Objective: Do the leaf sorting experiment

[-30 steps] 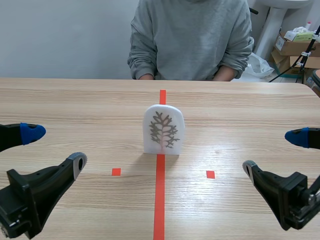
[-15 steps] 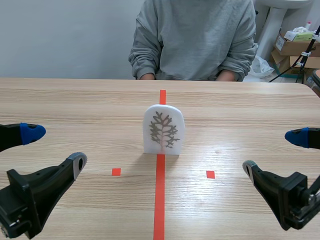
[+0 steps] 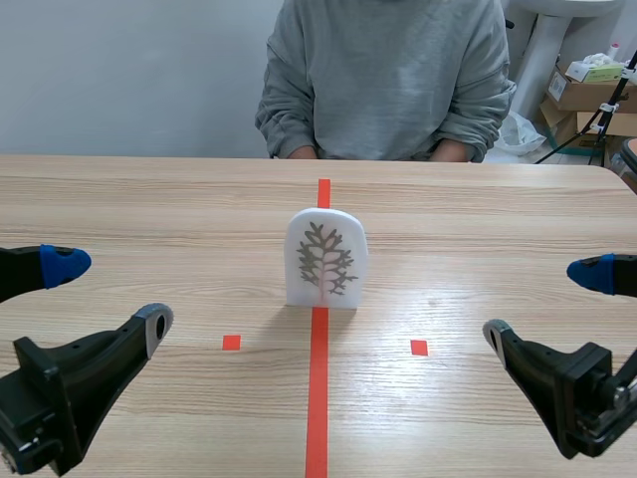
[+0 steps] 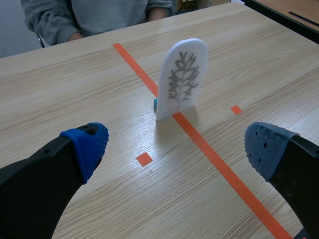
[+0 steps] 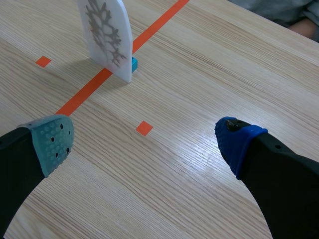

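Bright, even light from above fills all three views. The white plaque [image 3: 326, 257] throws only a soft, faint shadow at its foot. A pale sheen lies on the worktop's [image 5: 199, 154] right half.

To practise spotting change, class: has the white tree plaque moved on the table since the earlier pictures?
No. The white tree plaque stands at the same spot on the orange-red tape line, upright as before.

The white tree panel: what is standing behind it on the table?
A small blue block sits behind the white tree panel at its base. Only a corner shows in the wrist views; the rest is covered, so its shape cannot be told.
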Motion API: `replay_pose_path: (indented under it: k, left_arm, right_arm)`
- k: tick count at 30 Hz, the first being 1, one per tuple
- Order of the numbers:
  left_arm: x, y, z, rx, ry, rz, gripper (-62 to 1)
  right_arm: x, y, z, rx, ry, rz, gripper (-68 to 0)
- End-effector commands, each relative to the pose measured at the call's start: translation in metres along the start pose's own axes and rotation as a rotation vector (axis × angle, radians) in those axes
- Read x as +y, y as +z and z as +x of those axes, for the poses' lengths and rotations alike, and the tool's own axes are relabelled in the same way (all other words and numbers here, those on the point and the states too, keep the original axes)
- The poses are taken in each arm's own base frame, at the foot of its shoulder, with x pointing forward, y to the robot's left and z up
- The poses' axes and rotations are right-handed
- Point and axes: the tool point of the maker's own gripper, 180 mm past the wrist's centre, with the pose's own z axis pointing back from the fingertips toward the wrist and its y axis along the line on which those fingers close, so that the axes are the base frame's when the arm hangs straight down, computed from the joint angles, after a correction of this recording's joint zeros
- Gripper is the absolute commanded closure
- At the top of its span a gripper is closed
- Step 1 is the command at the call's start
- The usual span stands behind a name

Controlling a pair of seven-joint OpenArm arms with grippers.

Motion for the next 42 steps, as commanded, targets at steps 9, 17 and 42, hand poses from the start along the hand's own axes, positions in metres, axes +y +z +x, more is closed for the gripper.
replay_pose_path:
  k: [9,17,42]
  left_arm:
    - [-0.002,-0.001,0.006,-0.017,0.001,-0.002,-58.5]
    - [-0.002,-0.001,0.006,-0.017,0.002,-0.002,-58.5]
    - [0.007,-0.072,-0.022,0.136,-0.255,-0.203,-58.5]
  right_arm:
    - [-0.004,0.000,0.007,-0.024,0.012,-0.005,-57.8]
    - [-0.004,0.000,0.007,-0.024,0.012,-0.005,-57.8]
    - [-0.004,0.000,0.006,-0.019,0.022,-0.005,-57.8]
